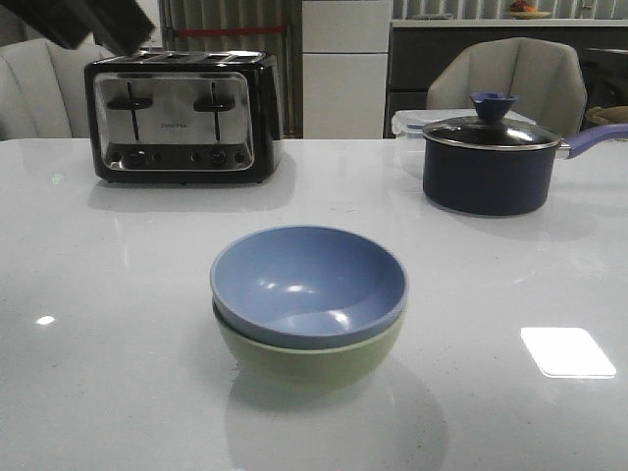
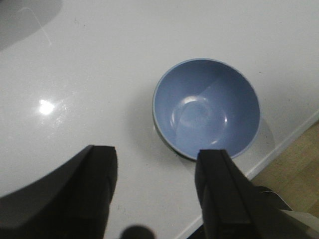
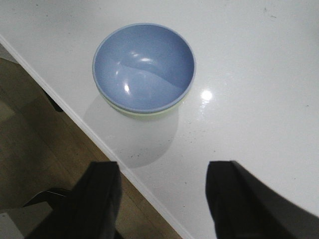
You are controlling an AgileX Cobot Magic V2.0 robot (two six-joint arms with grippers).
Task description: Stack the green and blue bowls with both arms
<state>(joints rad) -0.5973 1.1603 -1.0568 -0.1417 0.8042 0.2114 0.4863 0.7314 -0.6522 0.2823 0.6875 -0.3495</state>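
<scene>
The round, dusty blue matte bowl is seen nested inside the round, pale sage green matte bowl, the blue rim standing slightly above the green one and tilted a little. The stacked pair rests on the glossy white surface, in front of the black and chrome four-slot toaster and nearer the surface's front edge than the toaster is.

Taking the toaster as landmark, the dark navy saucepan with a glass lid and a blue handle is placed well apart to its right, at about the same depth. A clear plastic container is partly visible just behind the saucepan.

In the left wrist view, the left claw is held above the surface with its black fingers spread wide and nothing between them; the blue bowl lies beyond the fingertips, untouched.

In the right wrist view, the right claw is likewise spread wide and empty, positioned over the surface's edge, with the stacked bowls apart from it.
</scene>
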